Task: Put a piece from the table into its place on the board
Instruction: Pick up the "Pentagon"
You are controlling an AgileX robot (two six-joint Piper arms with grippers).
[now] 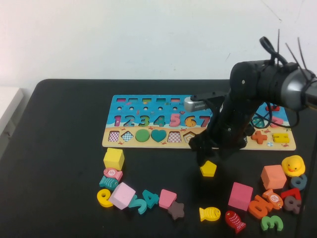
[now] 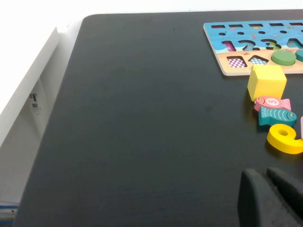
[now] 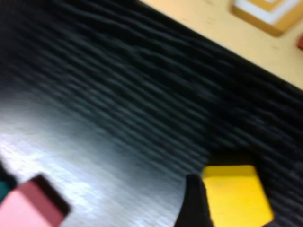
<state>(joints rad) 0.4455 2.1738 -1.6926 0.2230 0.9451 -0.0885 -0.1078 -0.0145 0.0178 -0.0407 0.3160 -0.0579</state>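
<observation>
Yellow wooden pentagon piece (image 1: 208, 168) sits on the black desk (image 1: 59, 148) at 6 o'clock of the puzzle board (image 1: 148, 141), right hand (image 1: 208, 157) directly over it, fingers apart around it. Left hand (image 2: 270, 198) parked far off, together.

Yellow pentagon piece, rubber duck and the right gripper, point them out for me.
yellow pentagon piece (image 1: 208, 169), high view, its top face.
rubber duck (image 1: 293, 165), high view, its body.
right gripper (image 1: 204, 159), high view, fingertips at the pentagon.

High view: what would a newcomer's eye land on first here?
First the right gripper, reaching down in front of the puzzle board onto a yellow pentagon piece on the black table. Next, the bright loose pieces scattered along the near edge. The left gripper is out of view.
</observation>
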